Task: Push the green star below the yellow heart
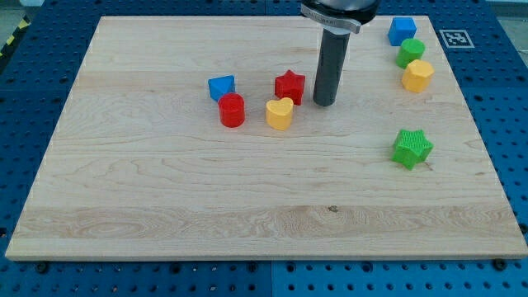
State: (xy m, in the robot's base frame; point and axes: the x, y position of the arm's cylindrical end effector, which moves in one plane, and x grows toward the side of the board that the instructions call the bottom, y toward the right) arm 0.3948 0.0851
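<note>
The green star (412, 148) lies toward the view's right, well apart from the other blocks. The yellow heart (280, 113) sits near the board's middle, just below a red star (289, 86). My tip (323, 102) rests on the board just right of the red star and up-right of the yellow heart, touching neither. The green star is far to the tip's right and lower in the view.
A blue block (221, 87) and a red cylinder (233, 110) stand left of the heart. At the view's top right are a blue block (402, 30), a green block (410, 52) and a yellow block (417, 75). The wooden board (165, 206) ends at blue pegboard.
</note>
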